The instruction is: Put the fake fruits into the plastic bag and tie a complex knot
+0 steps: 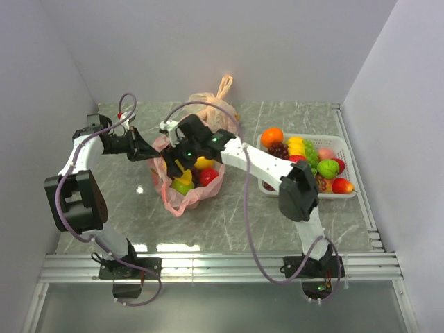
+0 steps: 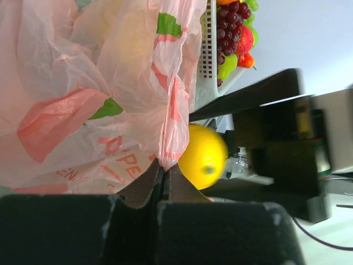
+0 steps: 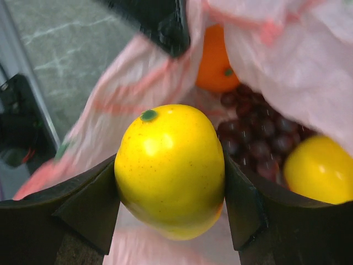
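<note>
1. Top view: pink bag in the middle of the table, mouth up, red, green and yellow fruits inside. Also: a white basket holding more on the right, and a pale bag behind.
2. Left wrist view: left gripper pinched together on the bag's edge. Hard to tell from above.
3. Right wrist view: right gripper clamped on a yellow fruit at the bag's mouth. Only here: an orange and purple grapes deep in the bag.
</note>
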